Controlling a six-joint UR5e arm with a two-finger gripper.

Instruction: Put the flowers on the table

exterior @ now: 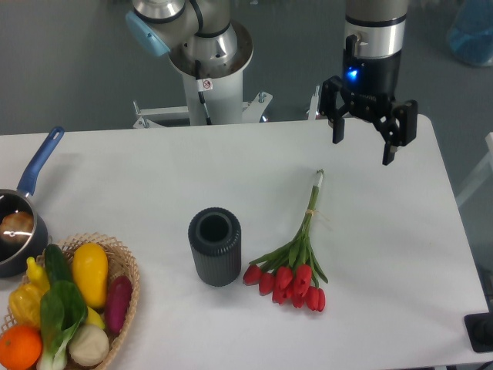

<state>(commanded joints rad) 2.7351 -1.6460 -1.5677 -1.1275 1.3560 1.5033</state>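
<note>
Single fixed camera, raised at the table's (pixel 154 162) front edge, angled down across it toward the arm's base (pixel 206 73), whole tabletop at middle distance

No readable text is seen.
A small sticker (pixel 206 84) is noted on the robot base (pixel 206 58), its markings too blurred to be read.

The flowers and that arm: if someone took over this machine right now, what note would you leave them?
Gripper: jaws open, empty, hanging above the table's far right part.
Flowers: lying flat on the table, blooms toward the camera, stems pointing at the gripper, just right of the dark vase and apart from it.
Done: flowers are on the table and let go.
Left: nothing apparent, perhaps park the arm.
</note>
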